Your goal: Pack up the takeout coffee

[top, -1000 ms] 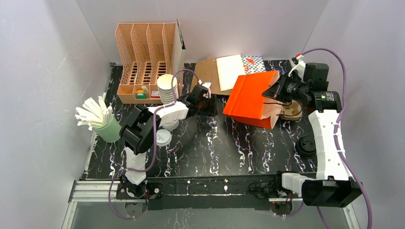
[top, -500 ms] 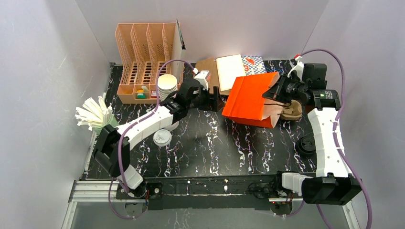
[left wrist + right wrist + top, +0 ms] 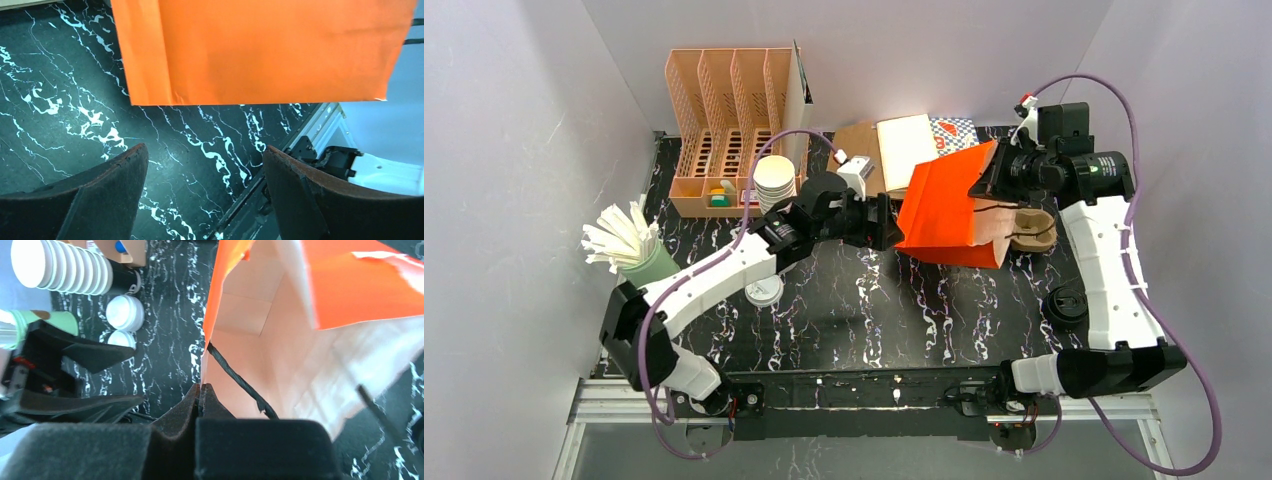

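The black-lidded cup (image 3: pixel 1064 303) stands on the surface, well toward the arm bases from the right jaws.
Right jaws are clamped on the orange bag (image 3: pixel 944 210) at its rim. Left jaws stand apart just beside the bag. The surface (image 3: pixel 874 300) is black with white veins, and plain grey walls (image 3: pixel 504 150) surround it.

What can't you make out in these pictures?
- Top view: black-lidded cup, half behind the right arm.
- Top view: brown tray, mostly behind the orange bag.
- Left wrist view: most of the bag, cut off by the top edge.
- Top view: small items in the organiser, too small to name.
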You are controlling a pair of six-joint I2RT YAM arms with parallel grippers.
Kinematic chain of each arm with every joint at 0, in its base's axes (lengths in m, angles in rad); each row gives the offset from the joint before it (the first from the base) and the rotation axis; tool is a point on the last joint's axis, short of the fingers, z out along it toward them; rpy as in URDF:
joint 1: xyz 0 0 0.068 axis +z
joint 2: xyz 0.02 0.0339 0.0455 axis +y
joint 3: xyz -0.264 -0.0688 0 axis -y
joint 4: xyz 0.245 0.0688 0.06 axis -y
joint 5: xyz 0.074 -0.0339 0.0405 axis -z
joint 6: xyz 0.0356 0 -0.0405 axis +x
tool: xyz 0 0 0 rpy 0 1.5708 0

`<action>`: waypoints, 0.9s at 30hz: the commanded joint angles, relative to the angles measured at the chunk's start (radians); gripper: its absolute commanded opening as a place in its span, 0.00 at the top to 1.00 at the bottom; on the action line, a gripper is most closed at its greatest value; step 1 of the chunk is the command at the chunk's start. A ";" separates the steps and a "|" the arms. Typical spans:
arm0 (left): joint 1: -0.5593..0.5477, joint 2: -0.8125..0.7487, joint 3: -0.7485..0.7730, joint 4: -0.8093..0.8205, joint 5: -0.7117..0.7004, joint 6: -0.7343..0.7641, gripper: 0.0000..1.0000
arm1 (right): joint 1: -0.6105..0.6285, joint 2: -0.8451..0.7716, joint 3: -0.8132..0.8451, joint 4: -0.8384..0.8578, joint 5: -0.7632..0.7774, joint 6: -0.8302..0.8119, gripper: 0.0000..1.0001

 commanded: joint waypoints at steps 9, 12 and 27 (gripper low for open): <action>0.003 -0.143 -0.056 -0.117 -0.012 -0.024 0.18 | 0.205 0.057 0.142 -0.313 0.267 0.070 0.99; 0.003 -0.157 -0.076 -0.118 -0.011 -0.024 0.18 | 0.288 0.097 0.131 -0.311 0.264 0.091 0.99; 0.003 -0.289 -0.116 -0.125 -0.030 -0.042 0.16 | 0.402 0.085 0.159 0.002 0.062 0.072 0.08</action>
